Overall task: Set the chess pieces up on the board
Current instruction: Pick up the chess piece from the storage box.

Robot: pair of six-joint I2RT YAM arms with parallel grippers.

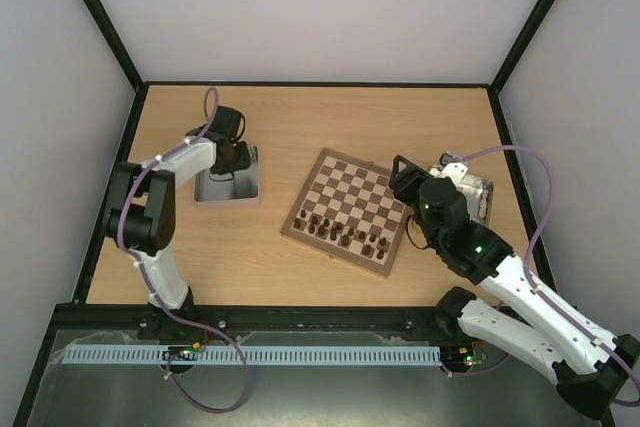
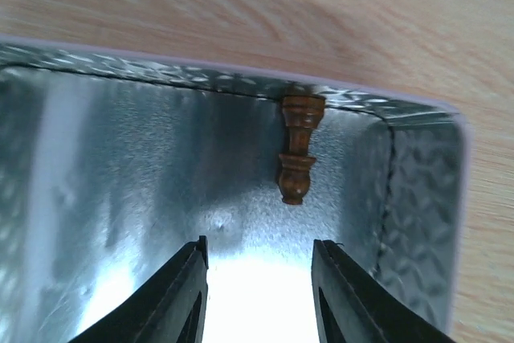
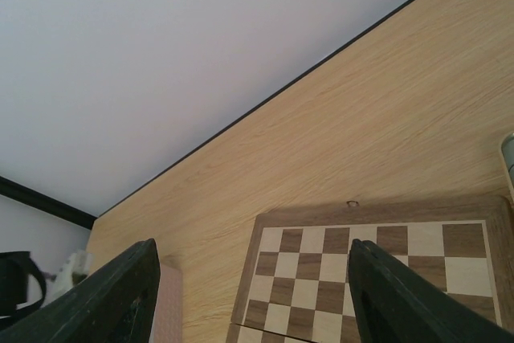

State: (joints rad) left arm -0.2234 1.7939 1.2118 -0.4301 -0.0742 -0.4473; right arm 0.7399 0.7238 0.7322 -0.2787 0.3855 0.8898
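The board (image 1: 351,183) lies at the table's middle, and several dark chess pieces (image 1: 345,234) stand on its two near rows. One brown piece (image 2: 297,150) lies on its side in the metal tray (image 2: 120,118), against the far wall. My left gripper (image 2: 259,253) hangs inside that tray just short of the piece, open, with nothing between its fingers. My right gripper (image 3: 253,259) hovers over the board's right edge (image 3: 361,271), open wide and empty. Both show in the top view: the left gripper (image 1: 234,154) and the right gripper (image 1: 403,180).
The left metal tray (image 1: 205,193) sits on the table left of the board. A second tray (image 1: 484,197) stands at the right, partly behind my right arm. A black frame and white walls border the wooden table.
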